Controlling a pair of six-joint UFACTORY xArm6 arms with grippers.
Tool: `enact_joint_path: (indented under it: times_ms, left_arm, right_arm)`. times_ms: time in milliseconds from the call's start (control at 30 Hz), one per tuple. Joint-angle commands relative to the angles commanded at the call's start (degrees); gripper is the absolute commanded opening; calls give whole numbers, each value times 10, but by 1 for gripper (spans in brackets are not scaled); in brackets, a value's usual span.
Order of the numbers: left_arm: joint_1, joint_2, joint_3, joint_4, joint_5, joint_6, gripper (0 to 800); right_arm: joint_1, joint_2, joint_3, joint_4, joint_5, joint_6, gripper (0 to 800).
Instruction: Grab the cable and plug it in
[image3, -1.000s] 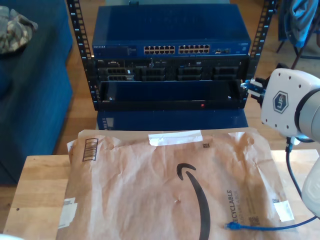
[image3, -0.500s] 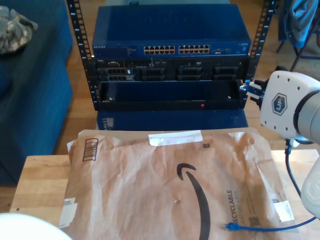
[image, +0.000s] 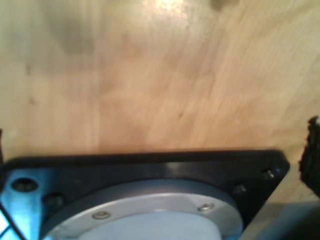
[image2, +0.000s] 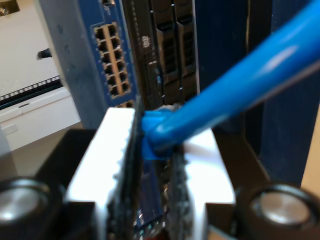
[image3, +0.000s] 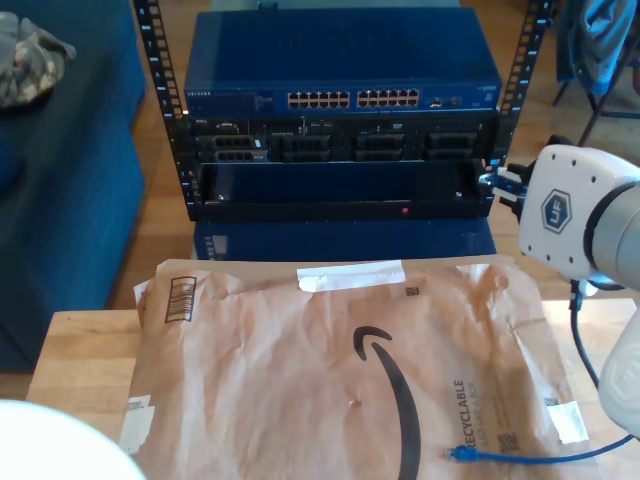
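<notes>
Second tool (image2: 150, 165) clamped on one plug end of the cable (image2: 235, 85); blue cable leaving the closed jaws and running off past the camera. Same tool seen in the exterior view at that view's right, beside the rack (image3: 340, 150), blue bit at its tip (image3: 500, 182)

First tool: jaw state not determinable; first wrist view gives flange and bare wooden surface (image: 150, 75) below it

Other cable end with plug lying on the brown paper mailer (image3: 300, 380) near the exterior view's lower right, cable trailing off toward that view's right edge

Switch (image3: 340, 70) at top of rack, row of ports (image3: 355, 99) facing the camera; ports also in the second wrist view (image2: 112, 62), ahead of the held plug and well apart from it

Progress, judged:
- grab: done, plug in grip
- approach: partial, plug level with the rack's side, not lined up with a port
- insertion: not yet done

Remaining: bring plug up to port row, align, push in
</notes>
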Motion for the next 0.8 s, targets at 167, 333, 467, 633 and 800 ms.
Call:
enact_joint_path:
  times_ms: [167,333,467,633,800]
  left_arm:
    - [1,3,-3,-1,1,6,800]
    - [1,3,-3,-1,1,6,800]
    - [1,3,-3,-1,1,6,800]
    - [1,3,-3,-1,1,6,800]
    - [1,3,-3,-1,1,6,800]
  right_arm:
    - [15,57,-19,1,-26,4,3]
    - [15,58,-25,-2,-27,0,0]
    - [22,69,-49,1,-27,1,0]
    - [65,162,-100,2,-40,4,0]
    - [70,213,-127,0,-121,2,0]
